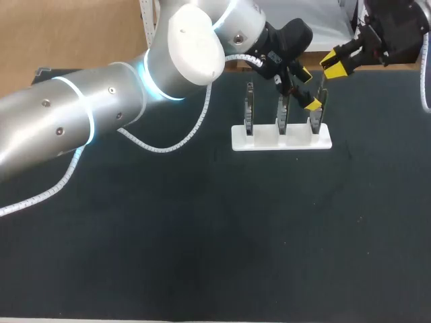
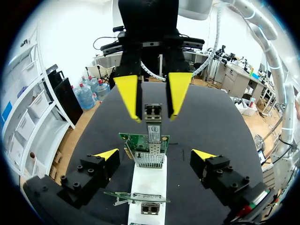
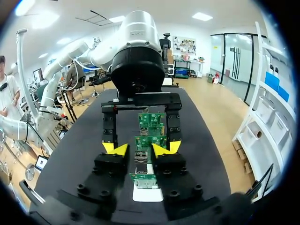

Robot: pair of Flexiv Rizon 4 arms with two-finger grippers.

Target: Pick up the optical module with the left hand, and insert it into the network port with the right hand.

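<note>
The optical module (image 2: 153,119) stands upright, plugged into the port of a green network card (image 2: 140,139). That card (image 1: 316,111) is the right-hand one on the white stand (image 1: 281,138). My right gripper (image 2: 153,101) straddles the module, its yellow fingertips (image 2: 129,96) a small gap off each side, so it is open. In the right wrist view the module (image 3: 140,157) shows between my right gripper (image 3: 139,150). My left gripper (image 2: 155,157) is wide open on either side of the same card and holds nothing. In the head view the left gripper (image 1: 308,89) sits beside the right gripper (image 1: 334,65).
Two more green cards (image 1: 249,108) (image 1: 283,111) stand in the same holder's other slots. My left arm (image 1: 101,108) reaches across the back left of the dark mat (image 1: 202,235). A white coiled cable (image 1: 168,145) hangs from it.
</note>
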